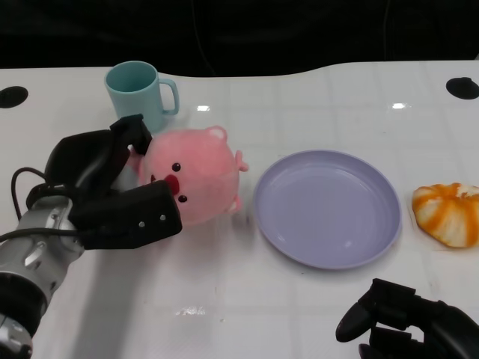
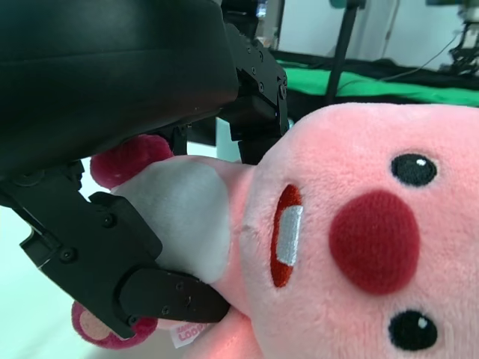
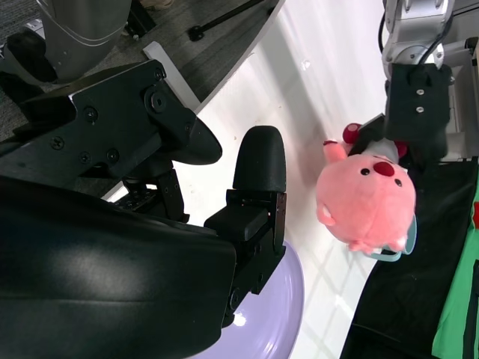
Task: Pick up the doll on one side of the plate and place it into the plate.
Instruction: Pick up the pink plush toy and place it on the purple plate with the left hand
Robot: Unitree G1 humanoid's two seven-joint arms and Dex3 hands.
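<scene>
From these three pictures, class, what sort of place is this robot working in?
Probably a lab or test room, not a home: a plain white table holds only props, a pink doll, a purple plate, a bun and a cup, and stands and cables are behind.

Head looks down — wrists close; doll (image 1: 196, 170) shared.

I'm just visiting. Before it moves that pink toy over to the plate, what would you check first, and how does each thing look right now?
1. Left hand holds the pink doll: ok, fingers wrap it.
2. Doll lifted off the table: cannot tell.
3. Purple plate bare inside: ok.
4. Path from doll to plate free: ok.
5. Right hand out of the way: ok, low near the table edge.
6. Teal mug behind the doll is close: cannot tell if touching.
</scene>
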